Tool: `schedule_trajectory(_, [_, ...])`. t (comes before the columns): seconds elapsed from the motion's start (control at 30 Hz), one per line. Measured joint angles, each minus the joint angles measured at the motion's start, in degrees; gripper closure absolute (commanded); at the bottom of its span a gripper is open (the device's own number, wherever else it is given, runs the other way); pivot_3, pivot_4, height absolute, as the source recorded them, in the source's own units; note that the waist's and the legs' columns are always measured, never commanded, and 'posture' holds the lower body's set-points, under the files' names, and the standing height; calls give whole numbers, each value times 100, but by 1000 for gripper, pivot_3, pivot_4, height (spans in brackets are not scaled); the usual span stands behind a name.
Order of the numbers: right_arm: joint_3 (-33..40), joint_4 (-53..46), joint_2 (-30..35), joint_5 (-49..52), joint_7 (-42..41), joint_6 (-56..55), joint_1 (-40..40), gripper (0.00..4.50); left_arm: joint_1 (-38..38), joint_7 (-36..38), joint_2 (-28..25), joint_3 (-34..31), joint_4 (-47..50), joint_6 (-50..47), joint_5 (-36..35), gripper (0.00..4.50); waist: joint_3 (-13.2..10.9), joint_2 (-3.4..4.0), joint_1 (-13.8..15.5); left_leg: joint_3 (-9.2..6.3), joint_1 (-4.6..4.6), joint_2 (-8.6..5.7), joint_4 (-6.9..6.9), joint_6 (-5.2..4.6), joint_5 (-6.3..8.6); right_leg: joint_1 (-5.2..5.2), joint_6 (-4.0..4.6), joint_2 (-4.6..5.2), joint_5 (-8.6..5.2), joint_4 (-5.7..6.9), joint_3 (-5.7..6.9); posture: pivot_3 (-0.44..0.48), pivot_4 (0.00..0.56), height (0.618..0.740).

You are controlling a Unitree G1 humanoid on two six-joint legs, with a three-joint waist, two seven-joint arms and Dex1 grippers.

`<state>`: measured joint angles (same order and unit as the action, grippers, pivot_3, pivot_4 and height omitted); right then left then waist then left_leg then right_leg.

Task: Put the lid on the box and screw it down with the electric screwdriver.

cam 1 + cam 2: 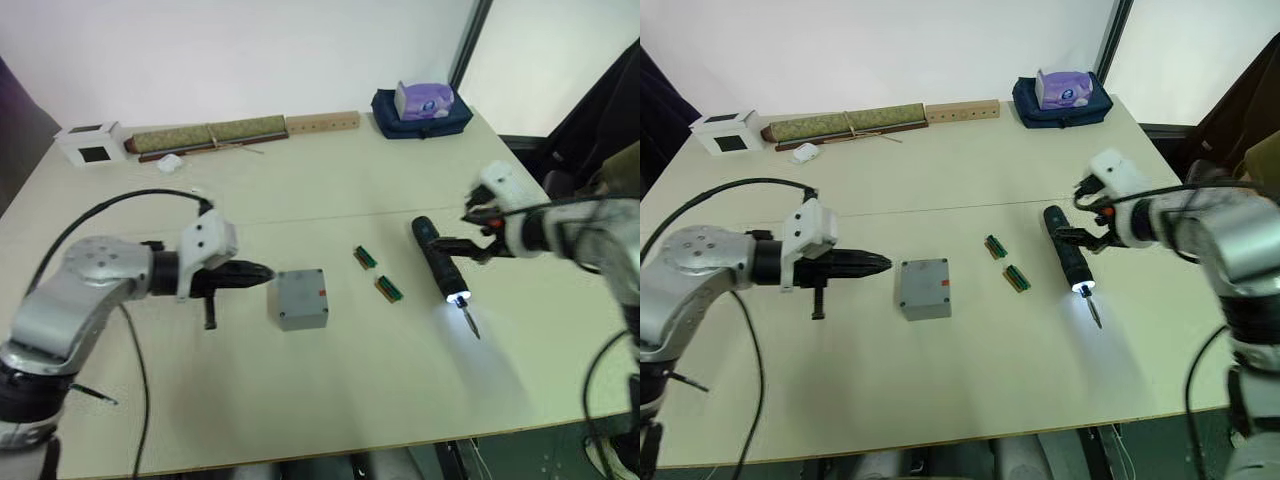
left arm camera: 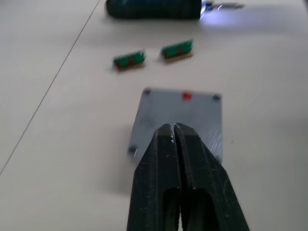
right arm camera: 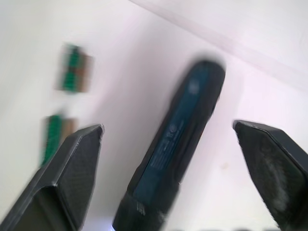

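The black stick-shaped electric screwdriver (image 1: 1070,256) lies flat on the beige table (image 1: 970,370) toward its right edge, long axis running from the far edge to the near one, lit bit nearest the robot. The right pincer (image 1: 1087,220) hangs over its far end, fingers spread wide but still well above the barrel, not yet placed to close. The left pincer (image 1: 880,264), fingers pressed together, points at the closed grey square box (image 1: 925,288) mid-table, its lid (image 2: 180,118) already on.
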<state>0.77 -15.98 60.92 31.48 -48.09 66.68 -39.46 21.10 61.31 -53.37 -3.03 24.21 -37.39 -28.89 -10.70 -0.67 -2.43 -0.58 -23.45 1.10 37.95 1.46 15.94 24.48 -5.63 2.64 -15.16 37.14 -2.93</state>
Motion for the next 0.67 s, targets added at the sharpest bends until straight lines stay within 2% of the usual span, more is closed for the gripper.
schedule_trajectory(0.13, [872, -715, 567, 547, -1234, -695, 980, 0, -463, 39, -346, -574, 144, -211, -240, 1572, -6, -10, 15, 5, 2, 2, 7, 0, 0, -6, 0, 4, 1, 0, 0, 0, 150, 740])
schedule_trajectory(0.17, [981, -737, 678, 580, -1384, -752, 1139, 0, -590, 63, -436, -725, 138, -257, -273, 1301, -6, -10, 16, 6, 4, 2, 8, 0, 0, -7, 0, 5, 1, 0, -1, 0, 150, 740])
schedule_trajectory(0.2, [1101, -741, 760, 588, -1512, -830, 1259, 0, -655, 73, -485, -856, 142, -319, -313, 781, -6, -10, 20, 8, 5, 2, 9, 0, 0, -8, 0, 6, 1, 1, -1, 0, 150, 740])
schedule_trajectory(0.27, [1506, -748, 987, 593, -1847, -1083, 1681, 0, -962, 101, -591, -1225, 210, -450, -488, 61, -6, -10, 30, 9, 8, 2, 10, 0, 0, -11, 0, 6, 0, 0, -1, 0, 150, 740])
schedule_trajectory(0.47, [2296, -761, 1399, 677, -2361, -1165, 2349, 0, -1465, 198, -792, -2077, 375, -785, -884, 17, -7, -10, 35, 11, 10, 7, 10, 0, 0, -10, 2, 3, 0, 4, -1, 0, 150, 740])
schedule_trajectory(0.67, [2846, -902, 1447, 695, -2465, -1128, 2793, 0, -1761, 371, -990, -2712, 430, -940, -1078, 17, -8, -8, 37, 16, 11, 8, 10, 1, -1, -8, 3, 3, 0, 4, -2, 0, 150, 740])
